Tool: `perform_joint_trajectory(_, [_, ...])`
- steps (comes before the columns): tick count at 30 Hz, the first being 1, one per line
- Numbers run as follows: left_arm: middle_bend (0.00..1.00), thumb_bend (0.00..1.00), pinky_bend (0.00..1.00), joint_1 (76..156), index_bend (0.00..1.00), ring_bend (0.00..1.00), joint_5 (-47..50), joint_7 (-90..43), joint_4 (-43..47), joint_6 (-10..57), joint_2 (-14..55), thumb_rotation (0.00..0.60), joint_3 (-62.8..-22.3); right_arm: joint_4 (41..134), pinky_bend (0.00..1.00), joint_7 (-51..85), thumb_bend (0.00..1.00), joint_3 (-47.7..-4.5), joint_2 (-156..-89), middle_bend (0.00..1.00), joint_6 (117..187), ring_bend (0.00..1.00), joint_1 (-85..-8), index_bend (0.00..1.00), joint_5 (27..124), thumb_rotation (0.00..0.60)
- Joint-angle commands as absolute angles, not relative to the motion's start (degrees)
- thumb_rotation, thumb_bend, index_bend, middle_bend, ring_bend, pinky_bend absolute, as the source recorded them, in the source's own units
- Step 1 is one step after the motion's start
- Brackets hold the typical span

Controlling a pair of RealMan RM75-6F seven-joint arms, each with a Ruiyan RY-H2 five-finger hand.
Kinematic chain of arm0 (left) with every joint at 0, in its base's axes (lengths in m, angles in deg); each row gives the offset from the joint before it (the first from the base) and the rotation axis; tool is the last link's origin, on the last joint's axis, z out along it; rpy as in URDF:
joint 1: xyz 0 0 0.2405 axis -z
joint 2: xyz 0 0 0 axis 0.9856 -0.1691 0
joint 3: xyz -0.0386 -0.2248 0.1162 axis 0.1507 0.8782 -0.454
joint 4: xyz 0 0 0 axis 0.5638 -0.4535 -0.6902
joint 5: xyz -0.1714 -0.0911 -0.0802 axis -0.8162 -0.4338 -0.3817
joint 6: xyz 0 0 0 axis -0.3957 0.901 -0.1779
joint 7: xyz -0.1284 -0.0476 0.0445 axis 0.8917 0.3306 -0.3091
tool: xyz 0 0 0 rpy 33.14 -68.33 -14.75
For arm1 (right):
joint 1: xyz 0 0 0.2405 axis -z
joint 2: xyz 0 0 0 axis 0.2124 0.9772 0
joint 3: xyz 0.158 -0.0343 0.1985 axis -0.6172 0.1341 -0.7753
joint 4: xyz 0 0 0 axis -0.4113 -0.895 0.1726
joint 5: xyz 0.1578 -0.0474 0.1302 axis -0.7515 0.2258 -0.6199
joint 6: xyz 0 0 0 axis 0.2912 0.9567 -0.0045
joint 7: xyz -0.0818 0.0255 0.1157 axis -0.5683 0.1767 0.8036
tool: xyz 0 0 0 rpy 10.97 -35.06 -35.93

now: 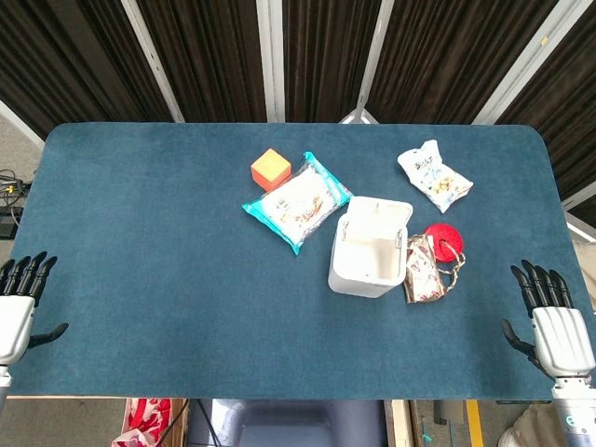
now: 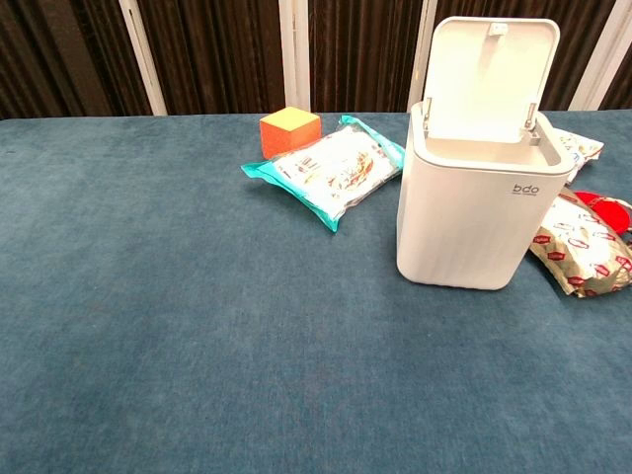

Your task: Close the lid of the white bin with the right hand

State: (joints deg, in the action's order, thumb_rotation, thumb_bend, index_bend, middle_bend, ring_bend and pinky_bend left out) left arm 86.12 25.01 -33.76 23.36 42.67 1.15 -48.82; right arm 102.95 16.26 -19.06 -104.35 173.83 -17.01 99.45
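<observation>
- Right hand (image 1: 559, 328) at near right table (image 1: 168, 279) edge, fingers spread, empty; left hand (image 1: 19, 303) same at left edge.
- Bin (image 2: 474, 202) right of centre, lid (image 2: 492, 74) upright, open.
- Brown packet (image 1: 424, 272) touches the bin's right side, red disc (image 1: 445, 238) behind it.
- Teal pack (image 1: 298, 201), orange cube (image 1: 270, 168) to its left; white pouch (image 1: 434, 175) beyond.

A blue felt-covered desk (image 1: 168, 279) carries a white plastic bin (image 2: 474, 212), lid up; an orange cube (image 1: 271, 169); a teal-edged packet (image 1: 298, 201); a white snack bag (image 1: 434, 175); a red disc (image 1: 444, 237); a patterned pouch (image 1: 424, 271).
</observation>
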Motion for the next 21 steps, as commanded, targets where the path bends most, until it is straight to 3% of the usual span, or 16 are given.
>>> perform_joint_trajectory(1, [0.00,0.00,0.00,86.11,0.00,0.00,25.01,-33.77,23.37,42.68,1.15,0.600,-48.83,102.93,0.00,16.21,0.37,-19.07,-104.37,0.00,173.81,0.00,-17.01,0.00,99.47,0.600])
perform_joint_trajectory(16, [0.00,0.00,0.00,85.87,0.00,0.00,24.72,-32.73,23.77,42.84,0.73,0.600,-48.73,108.24,0.02,17.07,0.38,-20.37,-101.80,0.00,171.32,0.00,-18.76,0.00,98.65,0.600])
perform_joint_trajectory(18, [0.00,0.00,0.00,85.90,0.00,0.00,24.52,-32.44,23.82,42.66,0.56,0.600,-48.69,110.71,0.15,17.61,0.38,-21.52,-100.40,0.00,169.90,0.05,-19.99,0.00,97.78,0.600])
perform_joint_trajectory(20, [0.00,0.00,0.00,85.94,0.00,0.00,24.53,-32.25,23.85,42.60,0.45,0.600,-48.66,112.56,0.39,17.82,0.37,-22.87,-99.38,0.06,168.90,0.19,-21.20,0.00,96.91,0.600])
perform_joint_trajectory(21, [0.00,0.00,0.00,85.98,0.00,0.00,24.61,-32.27,23.79,42.61,0.42,0.600,-48.65,113.34,0.45,17.97,0.37,-23.56,-98.98,0.10,168.49,0.24,-21.80,0.00,96.56,0.600])
